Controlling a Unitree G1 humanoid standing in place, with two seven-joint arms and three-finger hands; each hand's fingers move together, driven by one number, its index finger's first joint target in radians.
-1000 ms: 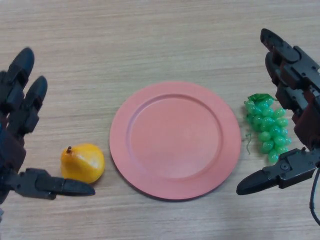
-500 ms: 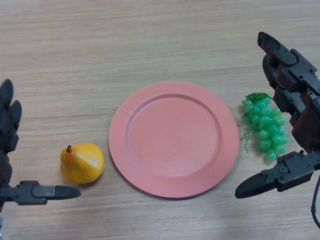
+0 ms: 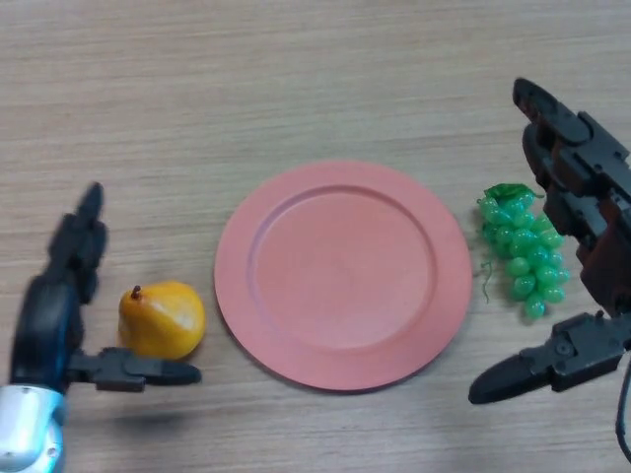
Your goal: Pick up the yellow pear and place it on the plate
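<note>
A yellow pear [image 3: 162, 319] with a small brown stem lies on the wooden table, left of the pink plate [image 3: 344, 274]. My left hand [image 3: 61, 310] stands open just left of the pear, fingers pointing up beside it and the thumb reaching above the table across the pear's near side. I cannot tell whether it touches the fruit. At the right edge my right hand [image 3: 582, 232] is open, its fingers behind a bunch of green grapes and its thumb in front of it.
The green grapes [image 3: 523, 251] lie just right of the plate, between the right hand's fingers and thumb. The wooden table [image 3: 296, 79] stretches bare behind the plate.
My left hand has come in from the left edge to stand close beside the pear, with its thumb now in front of the pear's near side. The pear, plate, grapes and right hand have stayed put.
</note>
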